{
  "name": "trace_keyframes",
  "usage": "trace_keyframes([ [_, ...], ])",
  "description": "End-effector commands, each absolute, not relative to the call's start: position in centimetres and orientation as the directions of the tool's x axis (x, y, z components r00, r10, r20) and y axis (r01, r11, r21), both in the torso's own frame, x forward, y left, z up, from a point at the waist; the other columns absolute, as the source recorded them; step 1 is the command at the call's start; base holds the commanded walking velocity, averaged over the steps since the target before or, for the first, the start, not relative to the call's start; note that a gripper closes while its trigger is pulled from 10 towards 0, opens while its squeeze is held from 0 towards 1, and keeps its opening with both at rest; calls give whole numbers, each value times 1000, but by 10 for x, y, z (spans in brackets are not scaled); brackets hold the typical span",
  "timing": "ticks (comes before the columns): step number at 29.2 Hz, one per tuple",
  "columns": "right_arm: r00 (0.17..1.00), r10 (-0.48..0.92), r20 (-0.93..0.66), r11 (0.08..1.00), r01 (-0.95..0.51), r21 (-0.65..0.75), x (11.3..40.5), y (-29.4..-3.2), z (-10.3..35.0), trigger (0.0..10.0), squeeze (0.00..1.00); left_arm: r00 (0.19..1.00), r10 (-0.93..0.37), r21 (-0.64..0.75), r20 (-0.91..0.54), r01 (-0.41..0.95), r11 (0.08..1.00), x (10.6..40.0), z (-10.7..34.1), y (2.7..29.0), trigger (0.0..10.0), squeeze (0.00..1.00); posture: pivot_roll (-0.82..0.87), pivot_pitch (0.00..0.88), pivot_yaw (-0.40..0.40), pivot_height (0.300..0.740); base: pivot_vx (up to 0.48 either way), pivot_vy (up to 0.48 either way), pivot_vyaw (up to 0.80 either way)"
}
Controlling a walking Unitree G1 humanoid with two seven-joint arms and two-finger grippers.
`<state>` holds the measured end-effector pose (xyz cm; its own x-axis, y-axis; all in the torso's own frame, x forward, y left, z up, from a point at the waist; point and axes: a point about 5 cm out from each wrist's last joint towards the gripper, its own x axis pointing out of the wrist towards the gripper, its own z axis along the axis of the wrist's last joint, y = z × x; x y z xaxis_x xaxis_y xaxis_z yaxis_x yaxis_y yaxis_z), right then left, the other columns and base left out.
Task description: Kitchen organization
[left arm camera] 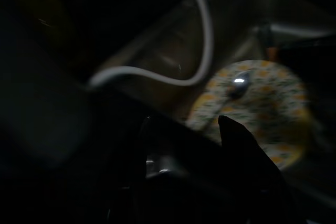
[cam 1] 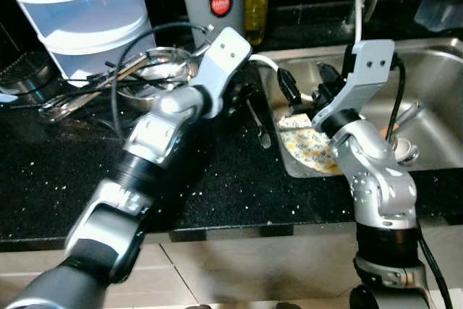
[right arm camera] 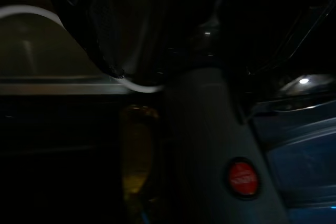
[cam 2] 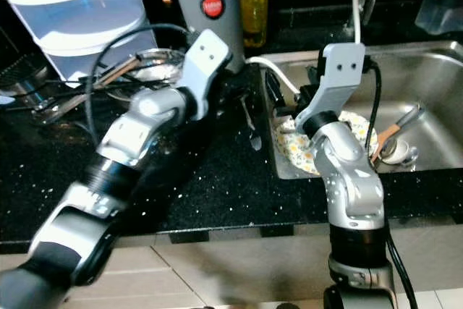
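One floral plate (cam 2: 295, 146) lies in the steel sink (cam 2: 434, 117), a spoon (left arm camera: 237, 83) resting on it. The left end effector (cam 1: 249, 106) hovers over the black surface (cam 1: 217, 186) beside the sink; the right end effector (cam 1: 307, 88) hangs above the plate. Whether either is clenched, I cannot tell.

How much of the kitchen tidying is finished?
Not much looks done. A flowered plate lies in the sink with a cup and a utensil. A metal bowl and loose cutlery sit on the black counter. Both arms reach toward the sink's edge: the left tool is near the plate, the right tool over the sink. Neither visibly holds anything, so nearly all of it is left.
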<state>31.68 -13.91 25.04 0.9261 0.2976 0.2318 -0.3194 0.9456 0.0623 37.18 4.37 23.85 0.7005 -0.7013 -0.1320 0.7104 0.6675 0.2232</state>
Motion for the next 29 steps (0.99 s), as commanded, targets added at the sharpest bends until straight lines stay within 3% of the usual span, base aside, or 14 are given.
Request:
trace_keyframes([
  [1, 926, 300, 230, 946, -320, 56, 318, -138, 250, 10000, 0, 706, -690, 192, -158, 708, 680, 377, 229, 47, 10000, 0, 28, 37, 57, 740, 0, 0, 0],
  [17, 939, 263, 221, 958, -282, 58, 311, -145, 246, 10000, 0, 640, -706, 95, -303, 757, 646, 380, 193, 59, 10000, 0, -4, 66, 91, 740, 0, 0, 0],
  [23, 940, 257, 222, 958, -278, 67, 312, -145, 245, 10000, 0, 615, -662, 172, -428, 775, 609, 352, 155, 84, 10000, 0, 20, 70, 86, 740, 0, 0, 0],
  [25, 940, 257, 222, 958, -278, 67, 312, -145, 245, 10000, 0, 615, -662, 172, -428, 775, 609, 352, 155, 84, 10000, 0, 20, 70, 86, 740, 0, 0, 0],
  [26, 939, 265, 221, 955, -287, 71, 313, -143, 244, 10000, 0, 611, -647, 210, -456, 781, 589, 337, 148, 97, 10000, 0, 37, 72, 77, 740, 0, 0, 0],
  [29, 937, 271, 220, 953, -293, 73, 314, -141, 244, 10000, 0, 609, -646, 220, -460, 783, 582, 326, 149, 106, 10000, 0, 37, 72, 77, 740, 0, 0, 0],
])
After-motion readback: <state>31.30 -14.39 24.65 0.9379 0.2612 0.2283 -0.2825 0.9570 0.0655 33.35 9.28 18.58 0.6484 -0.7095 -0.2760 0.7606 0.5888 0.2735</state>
